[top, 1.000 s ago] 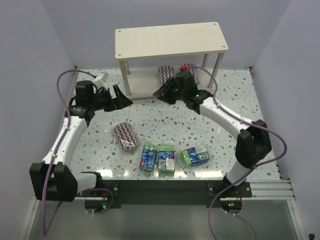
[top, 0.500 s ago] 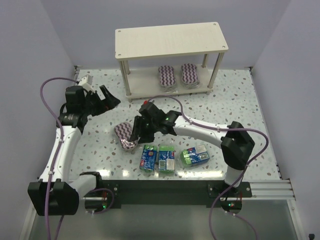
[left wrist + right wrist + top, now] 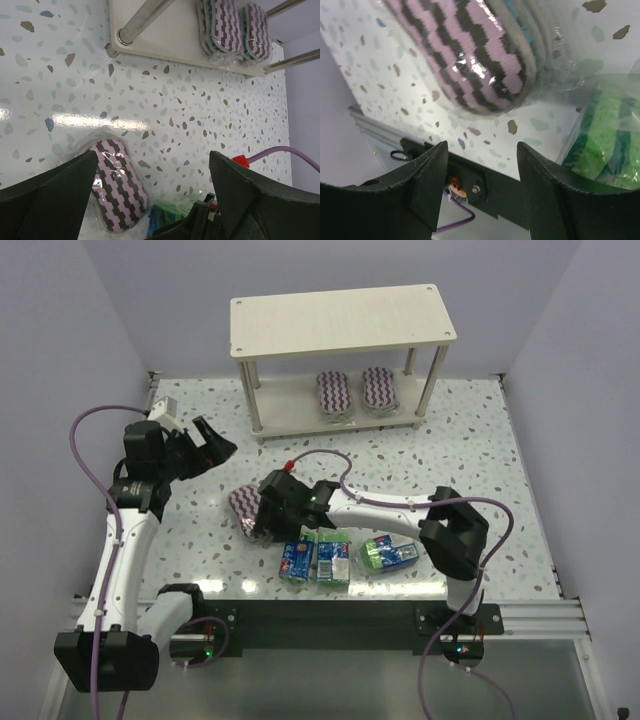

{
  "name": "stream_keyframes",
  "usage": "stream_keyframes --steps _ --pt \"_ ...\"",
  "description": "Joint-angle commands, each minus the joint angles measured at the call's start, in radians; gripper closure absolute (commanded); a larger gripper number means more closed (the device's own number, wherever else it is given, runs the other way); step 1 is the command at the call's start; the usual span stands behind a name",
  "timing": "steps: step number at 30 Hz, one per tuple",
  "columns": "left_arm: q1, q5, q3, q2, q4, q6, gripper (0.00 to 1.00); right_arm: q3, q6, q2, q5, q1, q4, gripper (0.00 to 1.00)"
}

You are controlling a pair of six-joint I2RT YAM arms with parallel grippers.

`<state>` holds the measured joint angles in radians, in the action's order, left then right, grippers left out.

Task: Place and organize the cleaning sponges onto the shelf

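Note:
The shelf (image 3: 340,325) stands at the back, with two striped oval sponges (image 3: 335,392) (image 3: 378,387) side by side on its lower board (image 3: 170,40). A third striped sponge (image 3: 245,505) lies on the table, and three green packs (image 3: 297,558) (image 3: 333,558) (image 3: 388,552) sit in a row near the front. My right gripper (image 3: 265,528) hangs open just over that loose sponge's near end. In its wrist view the sponge (image 3: 480,50) lies just past the fingertips, and nothing is between them (image 3: 482,155). My left gripper (image 3: 215,445) is wide open and empty, up at the left.
The table's front rail (image 3: 480,190) shows right behind the right fingers. A green pack (image 3: 605,145) lies close beside the loose sponge. The right arm's purple cable (image 3: 280,152) trails over the middle of the table. Walls close in the left, right and back.
The right arm swung from the shelf's lower board down to the loose striped sponge, its jaws widening. The left arm pulled back to the left.

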<state>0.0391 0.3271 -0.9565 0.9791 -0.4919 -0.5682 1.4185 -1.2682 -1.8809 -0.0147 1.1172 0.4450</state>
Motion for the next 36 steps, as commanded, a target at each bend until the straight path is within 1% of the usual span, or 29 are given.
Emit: stream_keyframes --steps 1,3,8,10,13,19,24,27,31,36 --pt "0.01 -0.008 0.004 -0.023 -0.01 -0.018 0.01 0.045 -0.086 -0.038 -0.099 0.026 0.011 0.39" --pt "0.01 -0.007 0.009 -0.028 -0.013 -0.019 0.01 0.046 -0.12 -0.059 -0.108 0.029 0.0 0.38" --pt "0.008 -0.005 0.016 -0.031 -0.019 -0.01 0.01 0.056 -0.145 -0.084 -0.175 0.03 -0.009 0.38" --pt "0.01 -0.003 0.016 -0.033 -0.027 -0.006 0.01 0.082 -0.132 -0.098 -0.223 0.027 0.009 0.38" --pt "0.01 -0.007 0.016 -0.028 -0.03 0.001 0.01 0.118 -0.099 -0.119 -0.248 0.004 0.037 0.39" --pt "0.008 -0.008 0.015 -0.019 -0.025 0.01 0.0 0.142 -0.036 -0.155 -0.243 -0.065 0.026 0.41" --pt "0.01 -0.008 0.015 -0.008 -0.02 0.014 0.0 0.152 0.047 -0.146 -0.266 -0.128 -0.006 0.42" --pt "0.008 -0.005 0.021 0.0 -0.014 0.014 0.0 0.168 0.096 -0.152 -0.228 -0.166 -0.026 0.42" --pt "0.01 -0.005 0.021 0.006 -0.011 0.017 0.0 0.174 0.142 -0.147 -0.17 -0.178 -0.011 0.43" --pt "0.012 -0.005 0.021 0.006 -0.013 0.024 0.0 0.113 0.191 -0.12 -0.087 -0.178 -0.035 0.43"
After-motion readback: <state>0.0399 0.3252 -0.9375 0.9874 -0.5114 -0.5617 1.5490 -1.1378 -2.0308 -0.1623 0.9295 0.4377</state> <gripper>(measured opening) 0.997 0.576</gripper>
